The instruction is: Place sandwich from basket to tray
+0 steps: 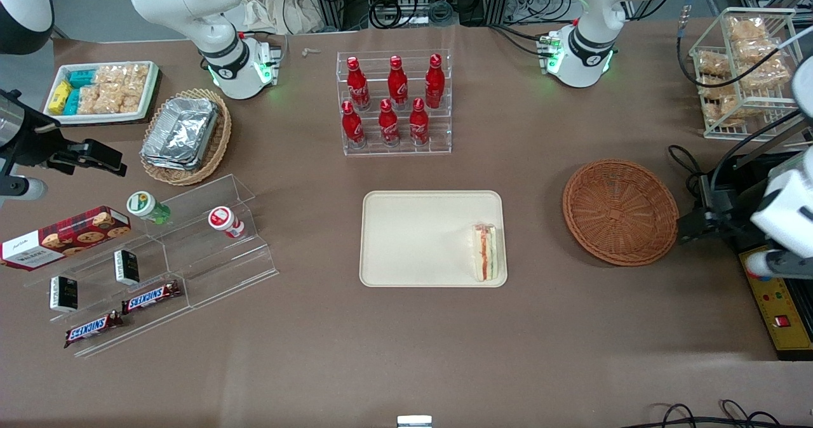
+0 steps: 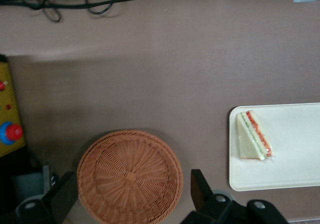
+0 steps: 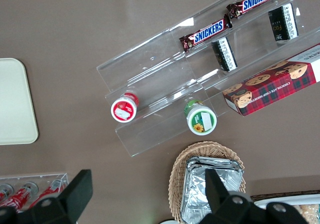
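Sandwich down flat on the tray, tucked against the rim nearest the basket, filling stripes showing. Basket just off the tray toward the working arm's end, at about 2 o'clock from the sandwich, nothing inside. Gripper hanging over the basket's edge in the wrist view, fingers spread wide, gripping nothing. Front view catches only a dark glimpse of the gripper beside the basket; wrist view alone shows the spread. Front view and right wrist view take in the cola bottles.
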Controlling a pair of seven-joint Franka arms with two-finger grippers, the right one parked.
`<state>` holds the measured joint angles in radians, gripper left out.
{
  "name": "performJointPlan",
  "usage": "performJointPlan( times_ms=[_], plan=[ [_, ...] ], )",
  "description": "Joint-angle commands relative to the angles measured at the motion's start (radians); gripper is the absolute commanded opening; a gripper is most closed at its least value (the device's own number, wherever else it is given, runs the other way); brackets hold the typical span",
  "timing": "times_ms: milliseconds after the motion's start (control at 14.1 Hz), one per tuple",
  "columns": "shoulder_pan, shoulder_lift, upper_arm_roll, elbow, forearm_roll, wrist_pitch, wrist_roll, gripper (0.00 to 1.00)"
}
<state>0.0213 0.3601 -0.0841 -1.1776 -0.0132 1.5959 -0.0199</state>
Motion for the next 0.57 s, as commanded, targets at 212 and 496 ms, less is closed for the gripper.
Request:
performJointPlan(
  times_ms=[212,496],
  plan=[
    [0.022,-0.003,-0.006,-0.007,0.021,-0.031,-0.075,1.00],
    [0.017,0.005,-0.006,-0.008,0.024,-0.031,-0.091,1.00]
  ],
)
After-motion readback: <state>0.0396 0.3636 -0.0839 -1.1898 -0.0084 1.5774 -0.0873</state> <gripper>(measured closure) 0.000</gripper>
